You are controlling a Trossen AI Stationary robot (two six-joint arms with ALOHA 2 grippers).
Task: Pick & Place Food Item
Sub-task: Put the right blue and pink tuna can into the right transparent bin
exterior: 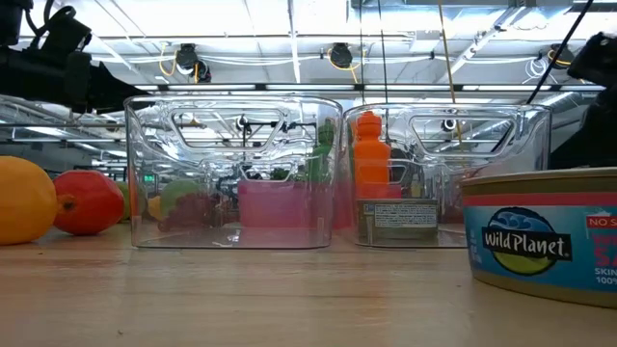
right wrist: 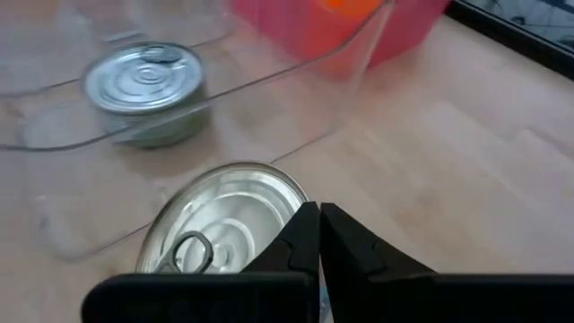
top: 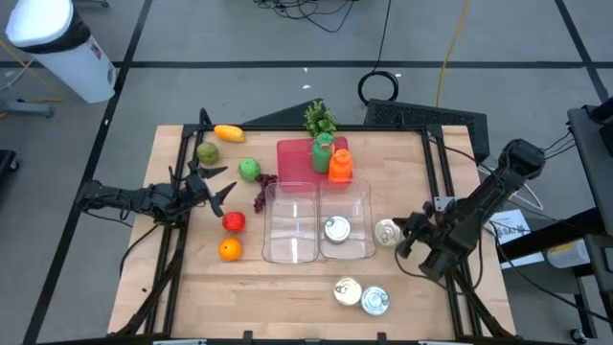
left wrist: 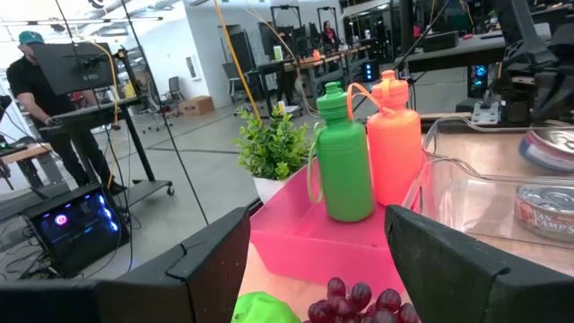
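A silver tin can (top: pixel 386 232) stands on the wooden table just right of the right-hand clear container (top: pixel 356 251); its ring-pull lid (right wrist: pixel 224 220) shows in the lower left of the right wrist view. My right gripper (top: pixel 403 234) is shut, slanting down, with its tips (right wrist: pixel 318 224) at the right edge of that lid. A second can (top: pixel 336 228) lies inside the container. My left gripper (top: pixel 216 188) hangs open and level at the table's left, pointing toward the grapes (left wrist: pixel 359 301) and a green fruit (left wrist: pixel 260 309). My right gripper's shut fingertips stand over the rim of the can's lid (right wrist: pixel 291 211), coming slantwise from the table's right side. I cannot tell whether they touch it. The can stands upright on the table.
A second clear container (top: pixel 290 222) stands left of the first. A pink tray (top: pixel 297 158) holds a green bottle (top: pixel 322 151) and an orange bottle (top: pixel 340 165), with a small plant (top: pixel 319 117) behind. Fruit lies at the left (top: pixel 229 249); two cans (top: pixel 360 295) stand near the front edge.
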